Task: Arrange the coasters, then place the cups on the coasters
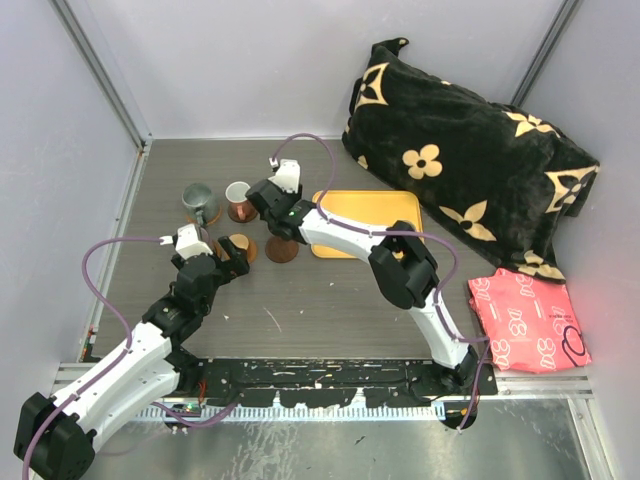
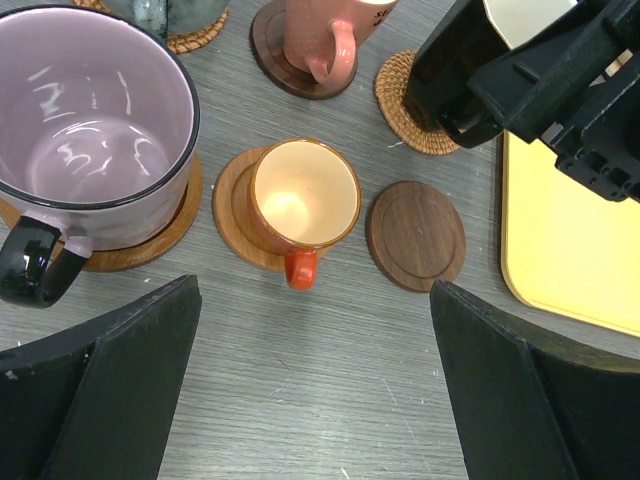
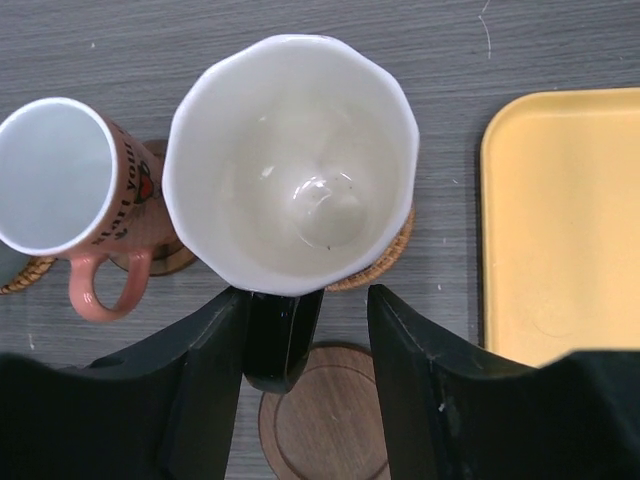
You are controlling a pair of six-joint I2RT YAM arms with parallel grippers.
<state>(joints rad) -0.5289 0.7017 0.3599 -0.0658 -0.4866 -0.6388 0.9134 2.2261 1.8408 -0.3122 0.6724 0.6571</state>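
My right gripper [image 3: 310, 300] [image 1: 262, 200] stands open around the handle of the black cup [image 3: 290, 160] with the cream inside. The handle rests against the left finger and a gap shows at the right finger. That cup stands on a woven coaster [image 3: 385, 262]. My left gripper [image 2: 315, 300] [image 1: 232, 262] is open and empty, hovering near the tiny orange cup [image 2: 303, 195] on its wooden coaster [image 2: 228, 205]. The purple mug [image 2: 90, 130], pink cup [image 2: 325, 35] [image 3: 60, 175] and grey-green mug [image 1: 200, 203] also stand on coasters. One dark brown coaster [image 2: 415, 235] [image 3: 325, 420] lies bare.
The square yellow tray [image 1: 365, 222] [image 3: 560, 220] lies right of the coasters. A black flowered cushion [image 1: 460, 170] fills the back right, and a red patterned bag [image 1: 525, 318] lies at the right front. Grey walls close the table at back and left.
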